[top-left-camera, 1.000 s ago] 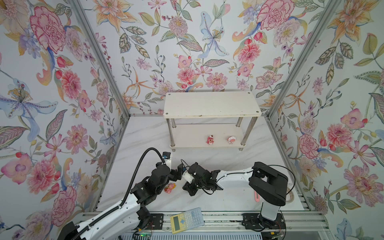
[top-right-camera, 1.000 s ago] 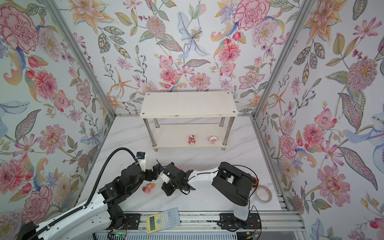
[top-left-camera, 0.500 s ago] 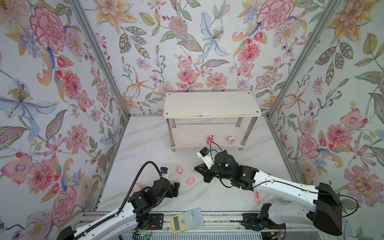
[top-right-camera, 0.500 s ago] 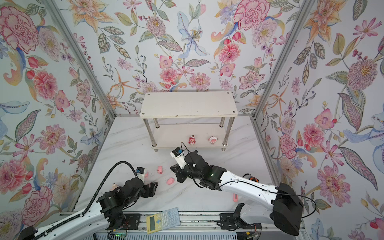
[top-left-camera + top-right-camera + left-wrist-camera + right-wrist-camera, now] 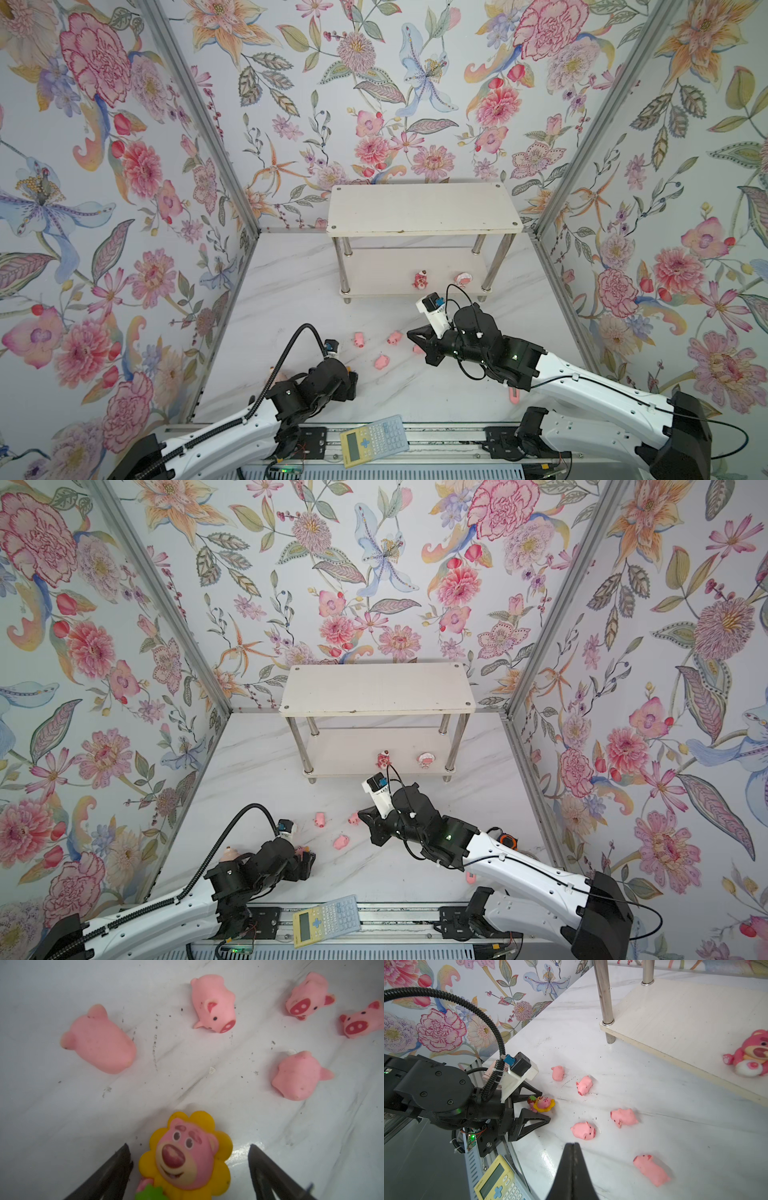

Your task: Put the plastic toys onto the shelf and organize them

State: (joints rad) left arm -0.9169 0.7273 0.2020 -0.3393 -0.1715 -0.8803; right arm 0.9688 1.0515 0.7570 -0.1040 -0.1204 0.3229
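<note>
My left gripper [image 5: 189, 1147] is open low over the marble floor, its jaws either side of the yellow-maned pink toy [image 5: 187, 1159] with a gap on each side. The right wrist view shows that toy [image 5: 543, 1103] lying between the left fingers. Several pink pigs [image 5: 214, 1003] lie scattered just beyond it, seen in both top views [image 5: 381, 361] [image 5: 340, 841]. My right gripper [image 5: 572, 1144] is shut and empty, hovering by the pigs [image 5: 411, 333]. The white shelf [image 5: 424, 210] stands at the back. Its lower tier holds the dark pink bear [image 5: 420, 280] and the round pink-and-white toy [image 5: 462, 279].
A yellow-and-grey calculator [image 5: 374, 440] lies on the front rail between the arm bases. A small pink object [image 5: 514, 397] shows under the right arm. Floral walls close in both sides. The shelf's chrome legs [image 5: 604, 993] stand near the right gripper.
A second ago both grippers met over the yellow-maned toy at the front middle. The right gripper has since swung away toward the shelf, uncovering the pigs. The left arm has drawn back.
</note>
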